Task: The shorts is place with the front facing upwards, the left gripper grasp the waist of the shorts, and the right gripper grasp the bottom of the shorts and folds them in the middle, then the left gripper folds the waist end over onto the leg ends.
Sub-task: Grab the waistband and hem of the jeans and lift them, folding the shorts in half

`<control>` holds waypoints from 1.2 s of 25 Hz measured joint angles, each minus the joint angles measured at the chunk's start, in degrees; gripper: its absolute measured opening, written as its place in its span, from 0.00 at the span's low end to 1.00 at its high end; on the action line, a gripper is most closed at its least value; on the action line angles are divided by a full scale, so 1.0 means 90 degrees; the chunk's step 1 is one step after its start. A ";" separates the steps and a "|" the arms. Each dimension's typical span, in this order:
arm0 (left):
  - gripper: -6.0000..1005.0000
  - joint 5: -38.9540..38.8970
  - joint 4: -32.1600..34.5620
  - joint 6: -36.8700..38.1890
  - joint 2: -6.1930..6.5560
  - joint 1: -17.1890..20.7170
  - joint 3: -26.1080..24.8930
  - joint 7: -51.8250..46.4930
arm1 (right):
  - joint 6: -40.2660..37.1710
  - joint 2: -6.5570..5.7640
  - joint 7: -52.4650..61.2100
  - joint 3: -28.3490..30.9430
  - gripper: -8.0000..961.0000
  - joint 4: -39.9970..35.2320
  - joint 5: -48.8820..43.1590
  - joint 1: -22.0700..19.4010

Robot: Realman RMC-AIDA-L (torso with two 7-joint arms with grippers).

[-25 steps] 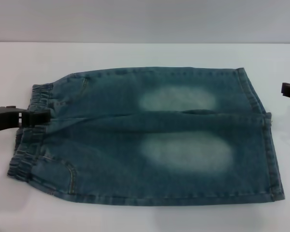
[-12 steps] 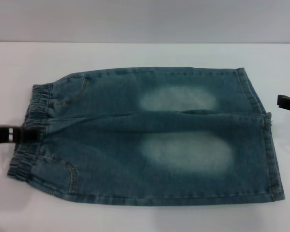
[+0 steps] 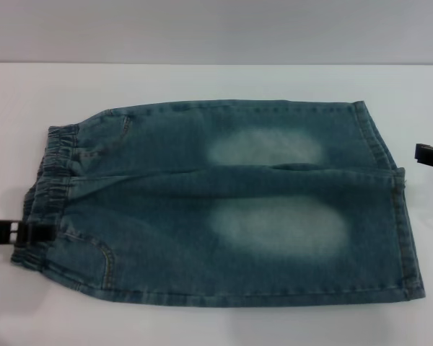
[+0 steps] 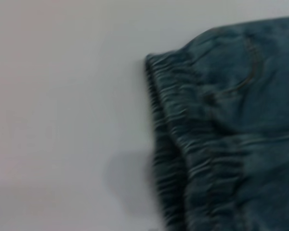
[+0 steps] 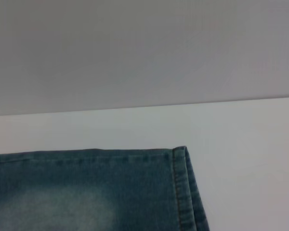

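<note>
shorts (image 3: 224, 209): blue denim, two pale faded patches showing on the thighs
waist (image 3: 50, 194): darker blue, puckered
left gripper (image 3: 29, 234): black
right gripper (image 3: 431, 155): black
table (image 3: 202, 83): plain white

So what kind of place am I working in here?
Probably a lab or test bench: a bare white tabletop, a plain grey wall behind, and only blue denim shorts laid flat.

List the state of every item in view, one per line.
shorts: spread flat on the table, not yet folded, waist toward the robot's left.
waist: puckered, lying on the table.
leg ends: flat, side by side.
left gripper: low at the waist's near edge.
right gripper: beside the leg ends, apart from the cloth.
table: white, bearing the shorts.
</note>
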 joint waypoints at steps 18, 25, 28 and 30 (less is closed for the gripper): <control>0.78 0.0294 0.0171 -0.0481 -0.0007 -0.0319 0.0240 -0.0301 | 0.0125 -0.0002 -0.0084 0.0103 0.65 0.0101 -0.0029 -0.0017; 0.77 0.0291 0.0233 -0.0536 0.0004 -0.0367 0.0238 -0.0343 | 0.0110 -0.0003 -0.0087 0.0103 0.65 0.0104 -0.0029 -0.0016; 0.77 0.0293 0.0220 -0.0668 0.0009 -0.0436 0.0246 -0.0333 | 0.0118 -0.0003 -0.0088 0.0105 0.65 0.0123 -0.0029 -0.0016; 0.77 0.0291 0.0204 -0.0804 0.0010 -0.0504 0.0241 -0.0282 | 0.0124 -0.0003 -0.0088 0.0110 0.65 0.0172 -0.0029 -0.0029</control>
